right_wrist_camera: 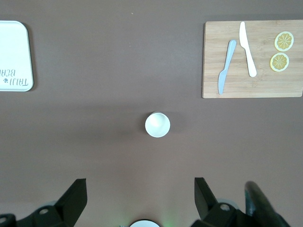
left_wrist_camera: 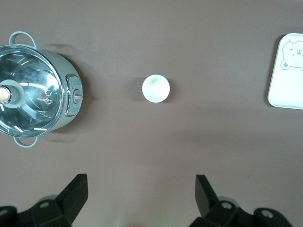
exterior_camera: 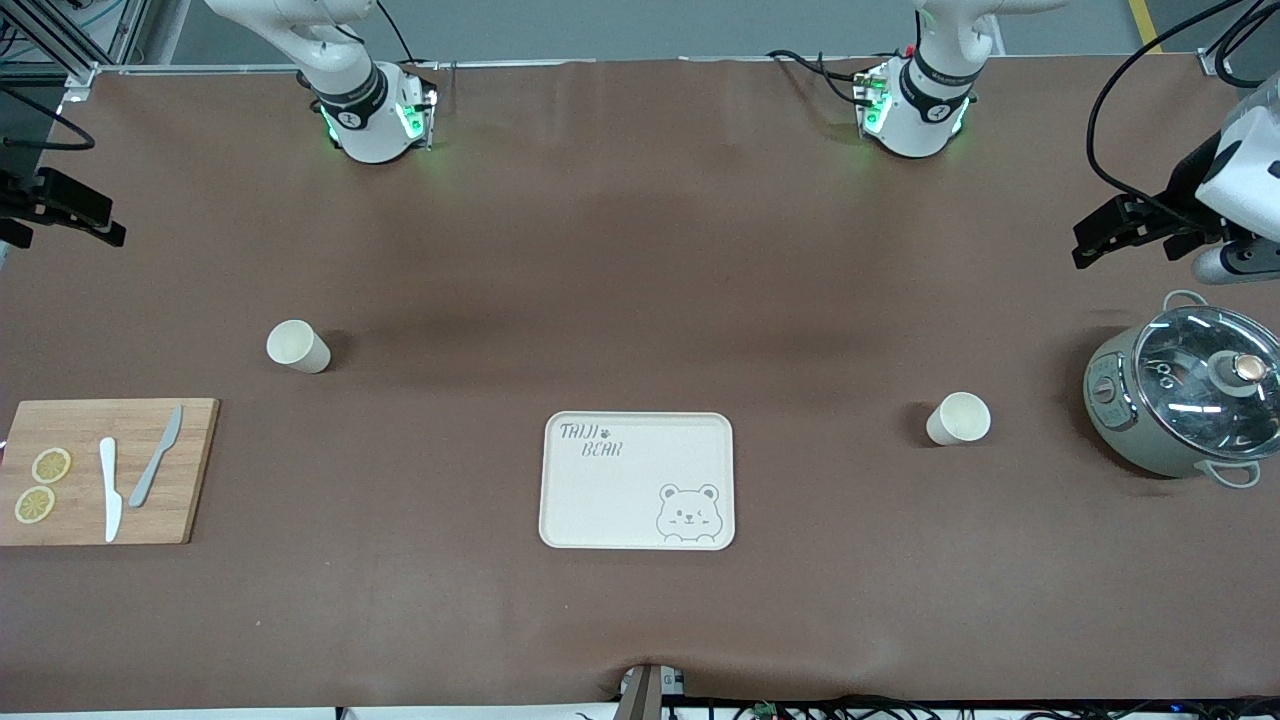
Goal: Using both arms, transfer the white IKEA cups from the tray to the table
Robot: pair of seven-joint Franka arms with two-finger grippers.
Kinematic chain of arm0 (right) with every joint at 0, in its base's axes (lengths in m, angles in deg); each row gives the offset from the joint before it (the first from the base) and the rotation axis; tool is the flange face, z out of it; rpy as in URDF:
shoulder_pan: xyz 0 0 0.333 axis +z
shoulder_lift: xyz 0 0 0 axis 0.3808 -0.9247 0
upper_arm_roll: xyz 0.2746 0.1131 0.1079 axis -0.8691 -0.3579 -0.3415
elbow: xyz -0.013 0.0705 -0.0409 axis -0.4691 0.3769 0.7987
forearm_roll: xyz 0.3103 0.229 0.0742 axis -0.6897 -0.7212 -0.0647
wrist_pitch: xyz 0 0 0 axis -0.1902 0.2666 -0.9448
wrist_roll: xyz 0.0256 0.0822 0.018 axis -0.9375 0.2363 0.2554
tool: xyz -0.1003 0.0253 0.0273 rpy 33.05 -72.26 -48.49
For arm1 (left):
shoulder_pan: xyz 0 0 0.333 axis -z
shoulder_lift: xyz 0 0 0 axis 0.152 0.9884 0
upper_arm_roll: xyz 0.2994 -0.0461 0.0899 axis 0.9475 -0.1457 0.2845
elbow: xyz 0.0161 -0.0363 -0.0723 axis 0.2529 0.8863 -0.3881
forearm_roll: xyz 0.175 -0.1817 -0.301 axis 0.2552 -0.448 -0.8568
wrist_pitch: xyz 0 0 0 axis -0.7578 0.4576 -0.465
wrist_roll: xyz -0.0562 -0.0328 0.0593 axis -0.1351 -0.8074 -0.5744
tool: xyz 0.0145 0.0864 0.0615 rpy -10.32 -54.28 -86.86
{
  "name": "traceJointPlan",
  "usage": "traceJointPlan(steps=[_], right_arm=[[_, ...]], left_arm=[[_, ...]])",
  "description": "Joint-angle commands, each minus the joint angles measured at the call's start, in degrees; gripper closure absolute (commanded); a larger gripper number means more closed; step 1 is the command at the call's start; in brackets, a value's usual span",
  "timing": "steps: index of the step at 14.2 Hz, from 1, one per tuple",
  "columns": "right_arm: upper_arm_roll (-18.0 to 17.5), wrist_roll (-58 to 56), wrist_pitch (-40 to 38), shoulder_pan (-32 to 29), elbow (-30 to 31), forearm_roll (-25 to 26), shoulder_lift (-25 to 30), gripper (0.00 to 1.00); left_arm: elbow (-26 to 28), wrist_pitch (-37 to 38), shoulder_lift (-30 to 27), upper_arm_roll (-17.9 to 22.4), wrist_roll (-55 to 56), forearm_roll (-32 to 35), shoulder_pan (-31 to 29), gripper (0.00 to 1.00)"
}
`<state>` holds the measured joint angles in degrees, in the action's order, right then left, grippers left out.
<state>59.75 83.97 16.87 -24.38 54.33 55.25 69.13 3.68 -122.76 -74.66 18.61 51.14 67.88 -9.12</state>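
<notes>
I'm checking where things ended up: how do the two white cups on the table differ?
One cup stands toward the right arm's end, near the cutting board; the other cup stands toward the left arm's end, near the pot, and nearer the front camera. Both are upright, off the tray, ungripped.

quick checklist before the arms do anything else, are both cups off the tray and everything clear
1. Cream rounded-rectangle tray holds no cup: ok.
2. Cream-white tumbler toward the right arm's end stands upright on the brown table: ok.
3. Cream-white tumbler toward the left arm's end, beside the lidded grey-green pot, upright on the table: ok.
4. Left gripper open, holding nothing: ok.
5. Right gripper open, holding nothing: ok.
</notes>
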Motion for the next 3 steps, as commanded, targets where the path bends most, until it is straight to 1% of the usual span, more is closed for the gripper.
traceJointPlan(steps=[1,3], right_arm=[[-0.3,-0.2,-0.1,-0.6,1.2,-0.9,1.3,0.0],[-0.3,-0.2,-0.1,-0.6,1.2,-1.0,1.3,0.0]], left_arm=[[-0.6,1.2,-0.7,-0.4,-1.0,-0.5,-0.6,0.0],[-0.7,1.3,-0.7,-0.4,-1.0,-0.5,-0.7,0.0]])
